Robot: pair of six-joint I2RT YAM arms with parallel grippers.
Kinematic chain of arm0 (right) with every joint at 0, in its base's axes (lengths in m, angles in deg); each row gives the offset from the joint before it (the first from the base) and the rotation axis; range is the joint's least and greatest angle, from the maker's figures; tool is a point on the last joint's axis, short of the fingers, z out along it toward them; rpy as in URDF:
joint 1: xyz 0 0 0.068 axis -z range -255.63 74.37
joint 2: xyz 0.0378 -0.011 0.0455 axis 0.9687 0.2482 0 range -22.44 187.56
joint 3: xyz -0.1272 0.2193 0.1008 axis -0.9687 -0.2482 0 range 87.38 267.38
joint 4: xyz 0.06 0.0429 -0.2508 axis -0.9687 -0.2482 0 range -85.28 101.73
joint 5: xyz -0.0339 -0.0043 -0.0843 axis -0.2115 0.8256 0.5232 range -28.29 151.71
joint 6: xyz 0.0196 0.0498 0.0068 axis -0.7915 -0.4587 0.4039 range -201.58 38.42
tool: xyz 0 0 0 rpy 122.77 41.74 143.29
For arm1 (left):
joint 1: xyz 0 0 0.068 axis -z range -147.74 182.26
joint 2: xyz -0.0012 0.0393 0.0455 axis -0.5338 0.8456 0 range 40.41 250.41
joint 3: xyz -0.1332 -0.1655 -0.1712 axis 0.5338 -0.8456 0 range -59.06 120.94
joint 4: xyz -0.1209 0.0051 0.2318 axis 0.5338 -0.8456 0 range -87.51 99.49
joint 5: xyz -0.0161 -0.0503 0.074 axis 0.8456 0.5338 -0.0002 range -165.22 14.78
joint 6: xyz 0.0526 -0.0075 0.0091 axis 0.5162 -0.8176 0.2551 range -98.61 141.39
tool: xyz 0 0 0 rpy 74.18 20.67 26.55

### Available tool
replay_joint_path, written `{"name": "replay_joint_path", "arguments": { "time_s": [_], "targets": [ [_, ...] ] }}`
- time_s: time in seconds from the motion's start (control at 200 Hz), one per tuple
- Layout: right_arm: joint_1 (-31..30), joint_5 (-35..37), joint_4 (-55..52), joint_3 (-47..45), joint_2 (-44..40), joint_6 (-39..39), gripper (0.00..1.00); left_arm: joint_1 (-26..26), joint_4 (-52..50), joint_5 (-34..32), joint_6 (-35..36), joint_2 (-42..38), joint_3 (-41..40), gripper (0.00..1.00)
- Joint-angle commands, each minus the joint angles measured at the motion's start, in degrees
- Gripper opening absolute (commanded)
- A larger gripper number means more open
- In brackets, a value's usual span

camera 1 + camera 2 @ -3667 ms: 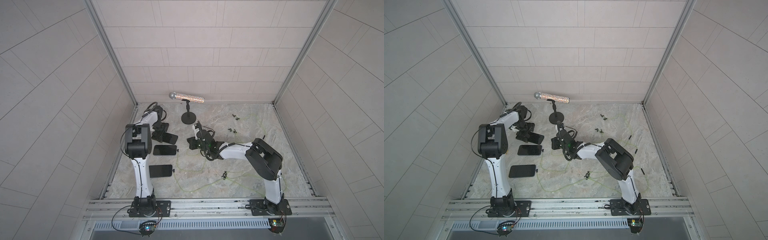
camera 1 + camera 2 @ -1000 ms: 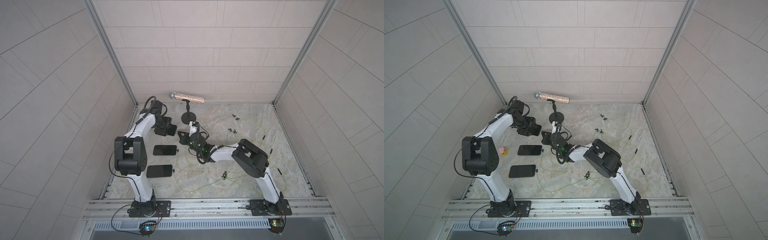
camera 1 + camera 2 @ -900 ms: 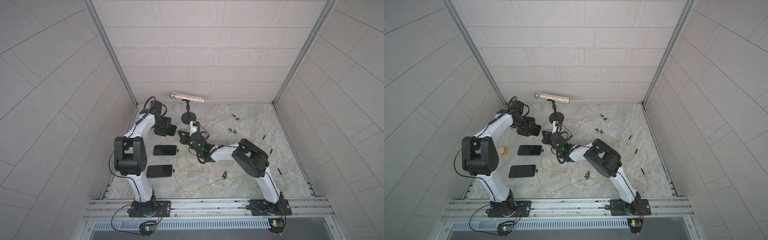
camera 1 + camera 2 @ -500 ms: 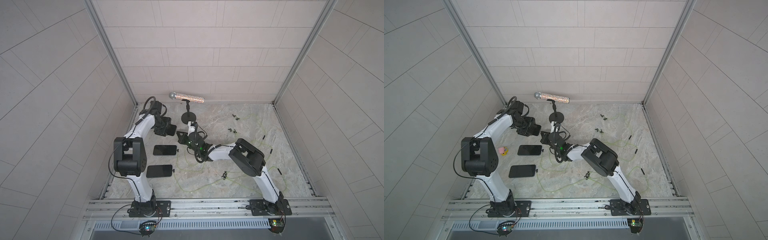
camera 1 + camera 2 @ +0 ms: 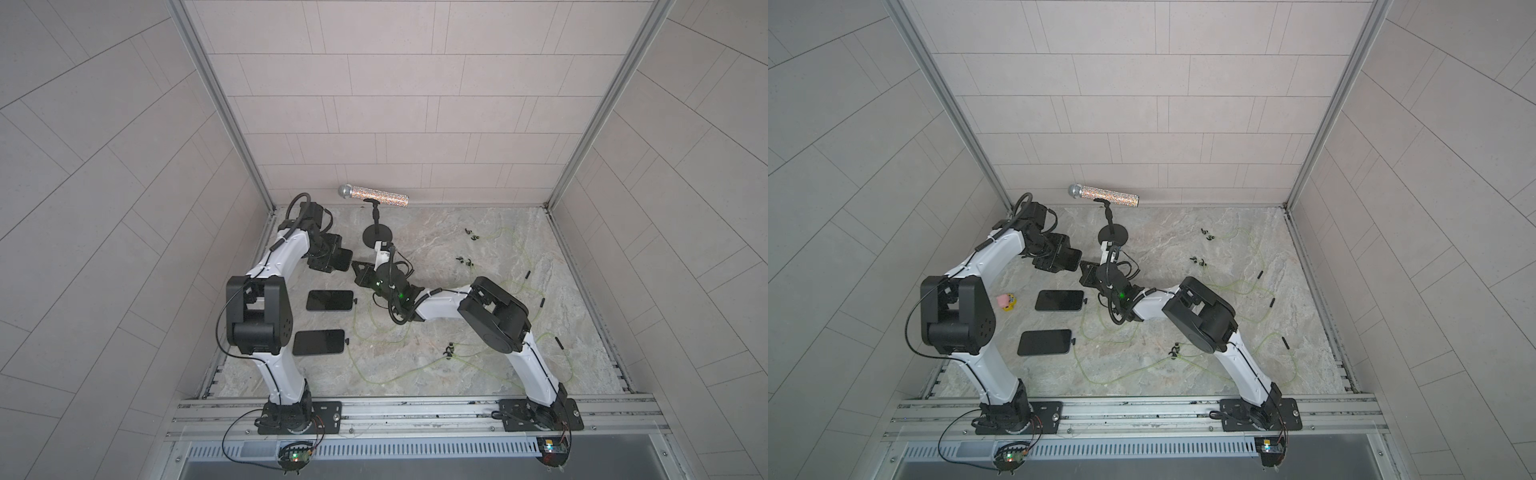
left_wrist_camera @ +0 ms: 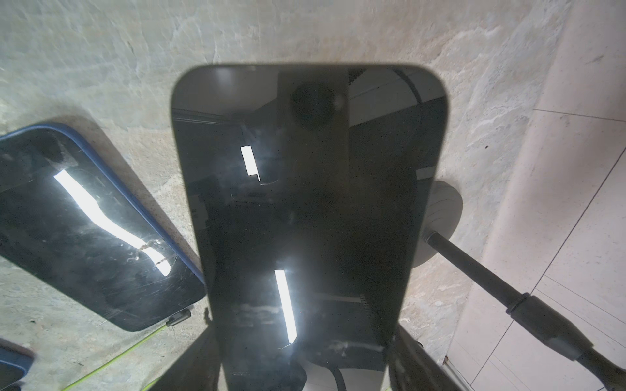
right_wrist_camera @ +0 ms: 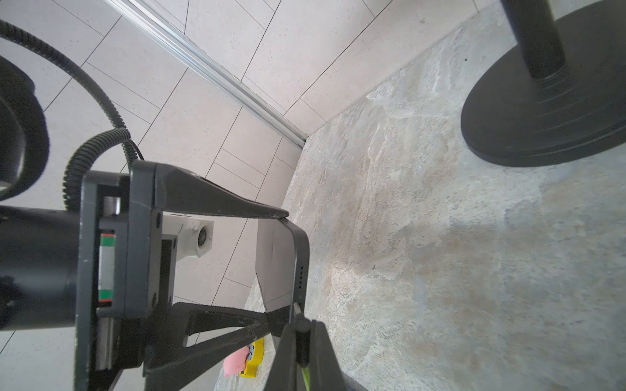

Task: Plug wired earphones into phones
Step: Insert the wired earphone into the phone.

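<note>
My left gripper (image 5: 337, 262) is shut on a black phone (image 6: 305, 203), holding it by its long edges above the table's far left. In the right wrist view that phone (image 7: 299, 257) shows edge-on between the left gripper's fingers (image 7: 237, 206). My right gripper (image 7: 301, 326) is shut on the black plug (image 7: 302, 338) of a yellow-green earphone cable (image 7: 306, 375). The plug's metal tip touches the phone's bottom edge by the speaker holes. Two more phones (image 5: 329, 300) (image 5: 319, 342) lie flat, each with a small black plug at its right end. Loose earphones (image 5: 449, 350) trail across the table.
A microphone stand's round black base (image 5: 378, 237) (image 7: 548, 111) sits just behind both grippers, its glittery microphone (image 5: 374, 195) overhead. A small pink and yellow toy (image 5: 1007, 302) lies left of the phones. Loose earbuds (image 5: 1198, 261) and cables lie on the right half.
Since the oldest frames my left gripper has lifted the far phone off the table. Over the last second my right gripper has barely moved at the phone's end; the left arm held still.
</note>
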Motion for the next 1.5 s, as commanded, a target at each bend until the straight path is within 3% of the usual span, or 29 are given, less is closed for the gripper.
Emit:
{"name": "replay_joint_path", "arguments": {
  "time_s": [0.0, 1.091, 1.496],
  "targets": [
    [-0.33, -0.41, -0.1, 1.55, 1.28, -0.98, 0.0, -0.37, 0.53, -0.23, -0.37, -2.66, -0.53, 0.63],
    [-0.34, -1.64, -2.68, 3.6, 2.33, -1.39, 0.0, -0.25, 2.2, 1.06, -1.12, -3.51, -1.85, 0.63],
    [0.62, -6.34, -5.48, 6.07, 2.57, -1.64, 0.0, 0.49, 3.8, 2.51, -1.39, -4.24, -2.25, 0.61]
  ]
}}
